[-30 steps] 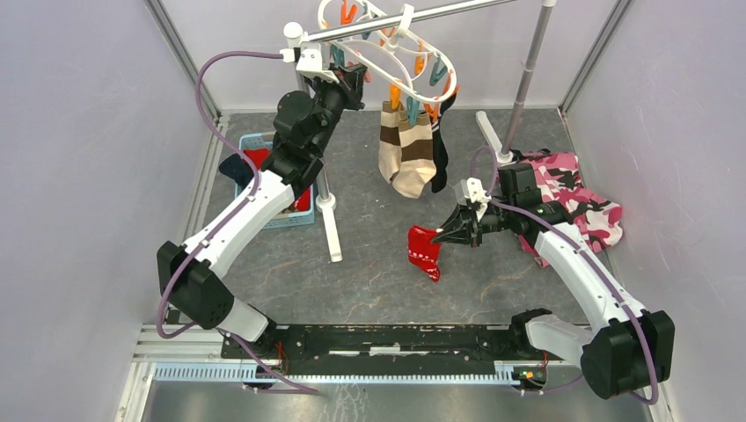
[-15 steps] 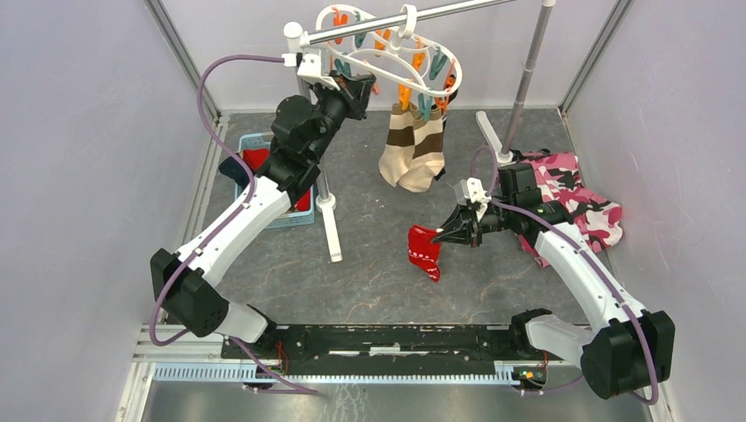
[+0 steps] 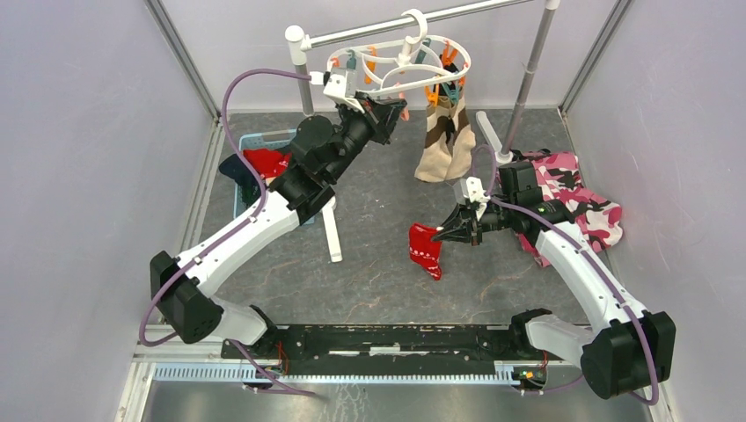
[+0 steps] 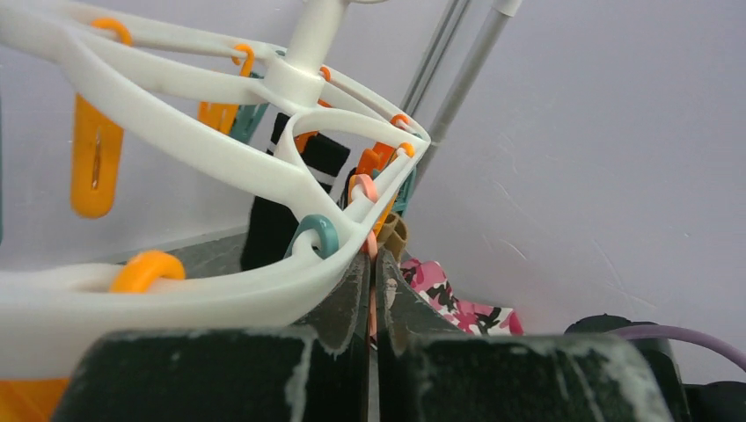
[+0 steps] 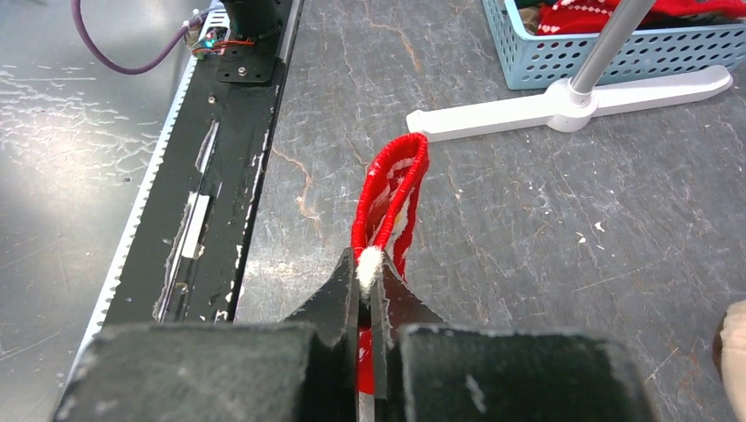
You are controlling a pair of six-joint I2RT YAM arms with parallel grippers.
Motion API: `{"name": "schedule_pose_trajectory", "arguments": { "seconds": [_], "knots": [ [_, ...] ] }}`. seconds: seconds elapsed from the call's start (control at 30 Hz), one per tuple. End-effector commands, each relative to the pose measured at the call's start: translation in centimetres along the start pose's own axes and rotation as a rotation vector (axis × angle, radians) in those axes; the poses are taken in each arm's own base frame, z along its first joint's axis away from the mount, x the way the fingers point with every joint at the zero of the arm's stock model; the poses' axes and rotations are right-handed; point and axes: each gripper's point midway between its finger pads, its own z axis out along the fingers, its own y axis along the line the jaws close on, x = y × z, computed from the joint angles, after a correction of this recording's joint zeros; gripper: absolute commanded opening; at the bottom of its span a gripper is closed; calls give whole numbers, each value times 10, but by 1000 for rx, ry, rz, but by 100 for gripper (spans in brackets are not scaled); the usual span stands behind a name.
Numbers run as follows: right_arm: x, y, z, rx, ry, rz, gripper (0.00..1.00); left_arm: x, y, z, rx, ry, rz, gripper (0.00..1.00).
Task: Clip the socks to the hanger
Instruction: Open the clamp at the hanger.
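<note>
Pale lilac walls (image 3: 79,132) are closing the cell in on three sides, and a dark grey, scratched, stone-look table (image 3: 369,272) is spreading out below them. At the left a blue basket (image 5: 607,53) is sitting on it, holding spare socks (image 3: 264,163), red and dark. The left gripper (image 4: 370,264) is reaching up to the white hanger (image 4: 202,148), which is hanging from the silver pole (image 3: 457,10). Its jaws are pressing together just under the rim, pinching the strip of a pale pink clip (image 4: 362,186). Two beige-and-brown striped socks (image 3: 444,145) are dangling from the hanger's clips. Further right, the right gripper (image 5: 368,268) is clamping tight on a red sock (image 5: 391,189) that is drooping toward the table. A pink camouflage cloth (image 3: 585,207) is lying by the right wall
</note>
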Motion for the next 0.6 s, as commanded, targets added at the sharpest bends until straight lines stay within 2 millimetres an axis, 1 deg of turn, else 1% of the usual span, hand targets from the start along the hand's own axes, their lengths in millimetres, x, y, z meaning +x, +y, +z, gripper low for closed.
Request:
{"name": "schedule_pose_trajectory", "arguments": {
  "seconds": [0.0, 0.13, 0.27, 0.3, 0.4, 0.57],
  "knots": [
    [-15, -6, -5, 28, 1, -52, 0, -9, -25, -4, 20, -33, -49, 4],
    [-16, -7, -7, 40, 1, -52, 0, 1, -37, 2, 16, -20, -56, 4],
    [-18, -7, -8, 46, -3, -56, 0, 7, -40, 6, -4, -15, -64, 7],
    [-18, -7, -9, 48, -3, -54, 0, 7, -41, 6, -3, -16, -64, 8],
    [-18, -8, -9, 52, -4, -51, 0, 12, -43, 9, 0, 2, -63, 17],
    [-18, -9, -10, 63, -1, -46, 0, 19, -41, 9, -5, 23, -53, 21]
  ]
}}
